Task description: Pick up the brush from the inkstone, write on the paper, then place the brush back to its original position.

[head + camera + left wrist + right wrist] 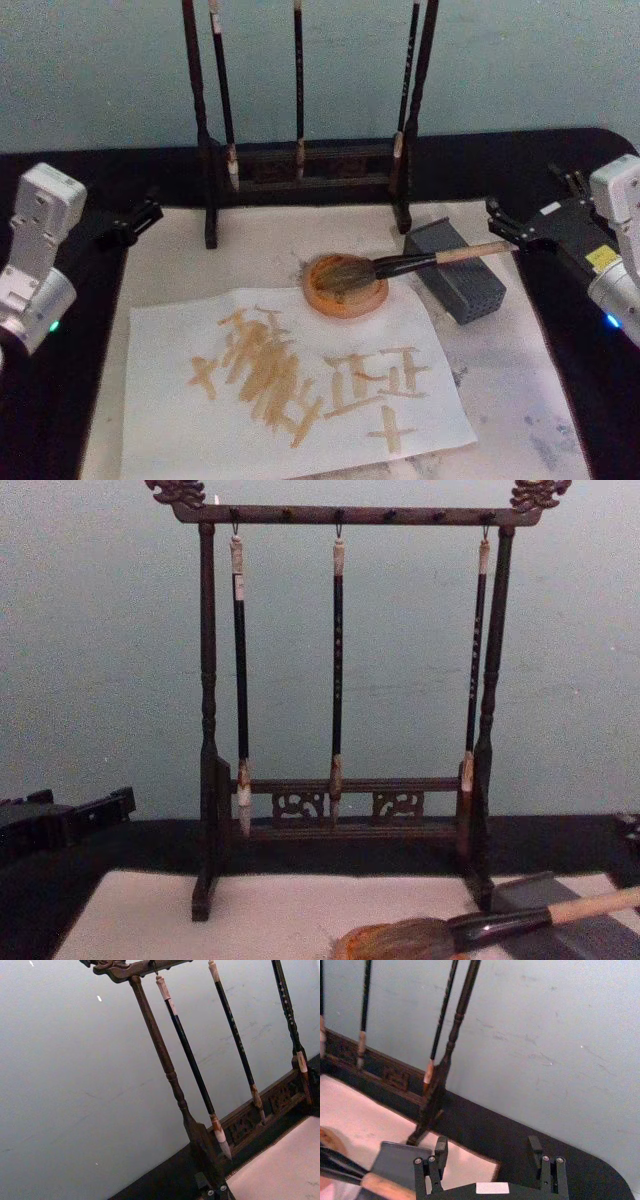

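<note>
The brush (pixel 440 261) lies with its bushy head in the round orange-brown inkstone (pixel 345 298). Its tan handle rests across the grey block (pixel 465 285). My right gripper (pixel 498 222) hovers open just off the handle's end, holding nothing. In the right wrist view its fingers (pixel 441 1147) stand wide apart, with the brush handle (pixel 387 1187) off to one side of them. The white paper (pixel 170 420) lies in front of the inkstone and bears several tan strokes. From the chest view, the brush (pixel 470 928) and the inkstone (pixel 352 946) sit low at the right. My left gripper (pixel 135 222) is parked open at the far left.
A dark wooden rack (pixel 305 165) with three slim hanging brushes (pixel 338 670) stands behind the inkstone. A beige felt mat (pixel 520 400) lies under the paper, with black cloth (pixel 50 420) around it. A pale wall closes the back.
</note>
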You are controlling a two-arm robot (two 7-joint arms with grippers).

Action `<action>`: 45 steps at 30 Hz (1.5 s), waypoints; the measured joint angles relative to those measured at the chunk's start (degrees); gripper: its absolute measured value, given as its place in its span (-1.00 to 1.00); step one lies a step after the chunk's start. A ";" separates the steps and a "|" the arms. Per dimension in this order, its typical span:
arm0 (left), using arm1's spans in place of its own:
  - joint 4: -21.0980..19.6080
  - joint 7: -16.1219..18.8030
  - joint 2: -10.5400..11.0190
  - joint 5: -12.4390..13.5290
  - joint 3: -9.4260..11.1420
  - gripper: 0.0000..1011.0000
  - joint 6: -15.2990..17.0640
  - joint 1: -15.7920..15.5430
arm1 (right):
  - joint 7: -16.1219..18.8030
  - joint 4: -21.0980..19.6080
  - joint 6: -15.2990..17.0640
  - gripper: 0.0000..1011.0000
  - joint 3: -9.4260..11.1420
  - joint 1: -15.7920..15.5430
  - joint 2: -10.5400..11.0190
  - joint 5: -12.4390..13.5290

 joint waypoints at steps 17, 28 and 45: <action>0.00 0.00 0.00 0.00 0.00 0.98 0.00 0.00 | 1.07 -10.43 -1.48 0.99 6.54 -11.31 2.63 4.65; 0.00 0.00 0.00 0.00 0.00 0.98 0.00 0.00 | 2.72 -13.88 -1.42 0.99 10.69 -17.92 2.72 9.38; 0.00 0.00 0.00 0.00 0.00 0.98 0.00 0.00 | 12.50 -10.29 1.92 0.99 13.88 -19.17 -0.65 21.35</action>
